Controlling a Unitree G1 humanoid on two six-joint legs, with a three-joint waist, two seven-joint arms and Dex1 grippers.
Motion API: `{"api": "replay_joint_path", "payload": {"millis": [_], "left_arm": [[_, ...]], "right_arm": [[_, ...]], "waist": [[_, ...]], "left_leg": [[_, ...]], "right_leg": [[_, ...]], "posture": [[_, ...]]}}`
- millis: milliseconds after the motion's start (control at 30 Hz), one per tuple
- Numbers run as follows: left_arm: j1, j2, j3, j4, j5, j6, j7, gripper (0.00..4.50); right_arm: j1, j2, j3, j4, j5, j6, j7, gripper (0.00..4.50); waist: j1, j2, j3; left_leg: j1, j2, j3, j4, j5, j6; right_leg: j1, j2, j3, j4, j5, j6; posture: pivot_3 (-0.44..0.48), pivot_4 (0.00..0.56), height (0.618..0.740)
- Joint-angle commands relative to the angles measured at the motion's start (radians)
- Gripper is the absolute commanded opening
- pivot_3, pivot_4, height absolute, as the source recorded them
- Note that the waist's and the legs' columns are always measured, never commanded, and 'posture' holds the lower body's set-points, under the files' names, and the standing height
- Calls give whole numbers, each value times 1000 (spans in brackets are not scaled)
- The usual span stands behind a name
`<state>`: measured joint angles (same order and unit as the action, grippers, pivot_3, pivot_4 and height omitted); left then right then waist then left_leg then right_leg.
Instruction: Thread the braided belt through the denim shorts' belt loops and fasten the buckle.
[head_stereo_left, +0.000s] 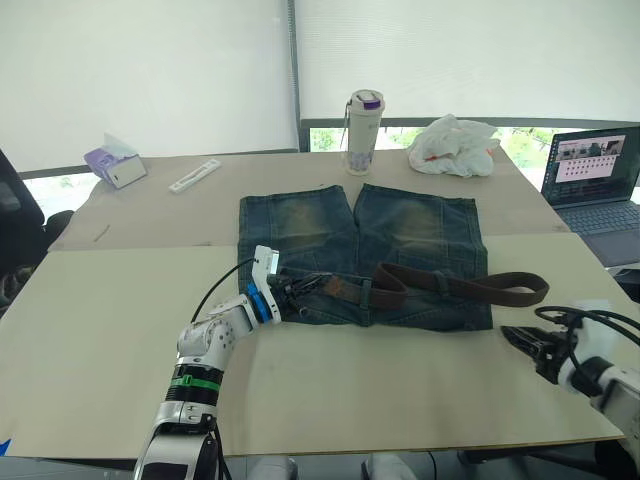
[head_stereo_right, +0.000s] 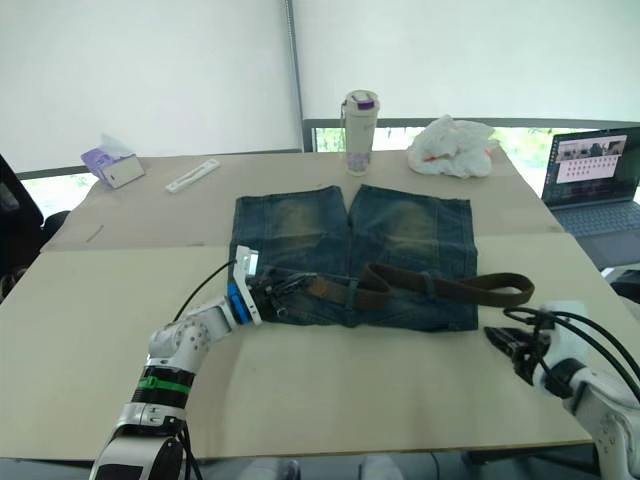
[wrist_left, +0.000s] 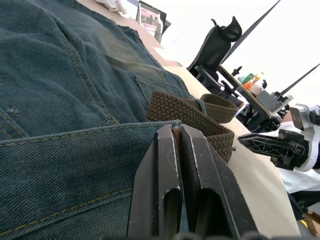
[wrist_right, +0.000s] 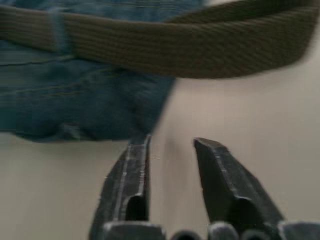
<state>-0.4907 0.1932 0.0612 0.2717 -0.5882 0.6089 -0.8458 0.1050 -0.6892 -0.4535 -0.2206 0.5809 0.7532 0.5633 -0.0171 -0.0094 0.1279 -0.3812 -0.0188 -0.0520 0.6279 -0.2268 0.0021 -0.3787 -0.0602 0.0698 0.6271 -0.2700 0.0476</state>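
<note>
Braided belt (head_stereo_left: 455, 283) lies along denim shorts (head_stereo_left: 362, 258); left hand (wrist_left: 176, 131) pinches the belt's end. Right wrist view shows right hand (wrist_right: 170, 144) spread, empty, just short of the belt's loop.

An office or lab workroom, wide pale desk (head_stereo_left: 100, 330), open laptop (head_stereo_left: 592, 180) at its far right edge, black office chair (wrist_left: 216, 47), roller-blinded windows (head_stereo_left: 140, 70), tissue box (head_stereo_left: 114, 162).

We see bare table (head_stereo_left: 330, 385) in front of the shorts (head_stereo_left: 365, 258) and to both sides. Behind them a bottle (head_stereo_left: 363, 131), plastic bag (head_stereo_left: 455, 145) and laptop (head_stereo_left: 598, 190) crowd the far edge.
</note>
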Motion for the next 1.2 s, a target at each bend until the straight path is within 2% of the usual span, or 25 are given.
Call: {"api": "replay_joint_path", "payload": {"millis": [33, 133, 300, 400, 500, 733, 967, 1200], "left_arm": [[-9, 4, 1, -28, -2, -11, -9, 0], [-1, 3, 3, -36, -4, -11, -5, 0], [8, -1, 8, -48, -5, -14, 5, 0], [12, -2, 16, -55, -8, -16, 12, 0], [16, -2, 16, -60, -10, -16, 15, 0], [28, -2, 15, -69, -11, -12, 15, 0], [28, -2, 4, -64, -5, -15, 8, 0], [22, -2, -6, -54, -4, -19, 0, 0]], "right_arm": [[-56, -29, 37, 16, -35, -80, 54, 1899], [-127, -46, 99, 70, -74, -108, 80, 1899], [-161, -81, 193, 121, -129, -109, 135, 1899], [-163, -112, 221, 139, -167, -98, 140, 1086], [-157, -122, 223, 147, -175, -103, 154, 54], [-56, -143, 84, 138, -181, -86, 113, 19], [52, -135, -124, 190, -194, 15, 3, 19], [92, -75, -229, 117, -156, 154, -88, 19]], "waist": [[2, 0, 0], [1, -1, 0], [3, 0, 0], [3, 0, 0], [3, 0, 0], [20, 0, 0], [33, -1, 0], [27, -2, 0]], "left_leg": [[0, 0, 0, 0, 0, 0], [0, 0, 0, 0, 0, 0], [0, 0, 0, 0, 0, 0], [0, 0, -1, 0, 0, 0], [1, 0, -1, 0, 0, 0], [0, 0, -2, 1, 0, 0], [1, -1, -3, 1, 0, 0], [1, -1, -4, 1, 0, 0]], "right_leg": [[0, 0, 0, 0, 0, 0], [0, 0, 0, 0, 0, 0], [0, 0, -1, 0, 0, 0], [0, 0, 0, 0, 0, 0], [0, 0, 0, 1, 0, 0], [2, -1, -1, -1, 0, 0], [5, -2, -1, -3, -1, 1], [7, -1, 0, -3, -1, 2]], "posture": [[0, 150, 740], [0, 150, 740], [0, 150, 740], [0, 150, 740], [0, 150, 740], [0, 150, 740], [0, 150, 740], [0, 150, 740]]}}
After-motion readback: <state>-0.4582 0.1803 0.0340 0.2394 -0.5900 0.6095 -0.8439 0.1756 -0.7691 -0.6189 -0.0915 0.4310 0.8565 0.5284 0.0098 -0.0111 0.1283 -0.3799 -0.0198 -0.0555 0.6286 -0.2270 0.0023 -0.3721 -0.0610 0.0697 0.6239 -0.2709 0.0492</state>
